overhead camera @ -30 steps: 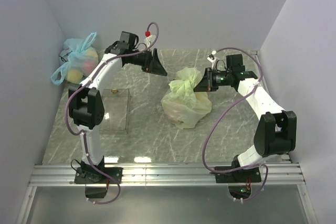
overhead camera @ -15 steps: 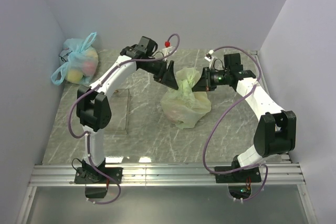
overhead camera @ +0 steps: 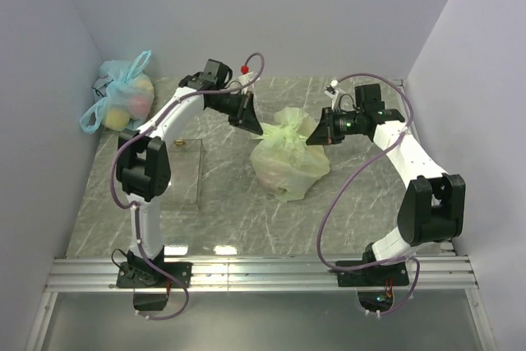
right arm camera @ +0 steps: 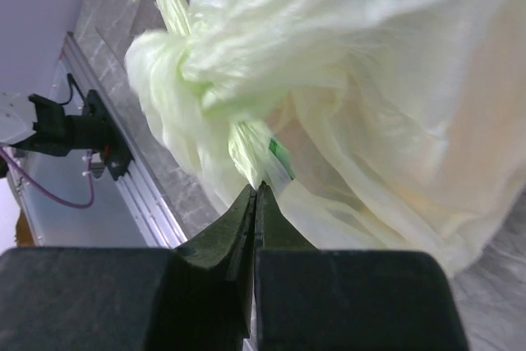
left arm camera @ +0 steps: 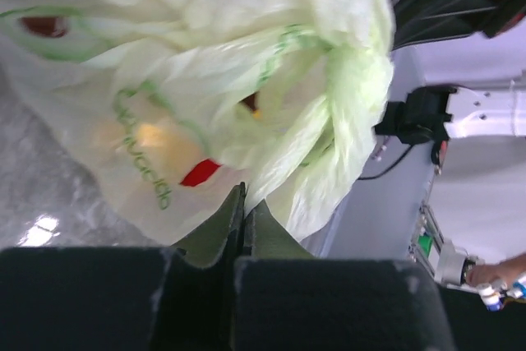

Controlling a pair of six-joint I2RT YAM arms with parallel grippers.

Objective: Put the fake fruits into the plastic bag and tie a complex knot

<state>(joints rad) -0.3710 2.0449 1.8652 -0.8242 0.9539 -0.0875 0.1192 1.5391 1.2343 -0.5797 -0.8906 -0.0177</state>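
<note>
Since the fake fruits (left arm camera: pixel 200 173) are already inside the plastic bag (overhead camera: pixel 289 168), mid-worktop (overhead camera: pixel 230 207), both arms flank it, likely to pull the handle tails opposite ways and cinch the knot (overhead camera: pixel 289 127). Left hand (overhead camera: pixel 255 127): fingers together, clamped on the left tail just beside the knot. Right hand (overhead camera: pixel 316 138): fingers together too, pinching the right tail. Probably needs another wrap to count as complex.

The left pincer (left arm camera: pixel 244 213) is pinched tight on a strip of the pale green bag (left arm camera: pixel 189 55). Its twisted knot (left arm camera: pixel 357 80) sits right, and a red fruit (left arm camera: pixel 200 173) shows through.
</note>
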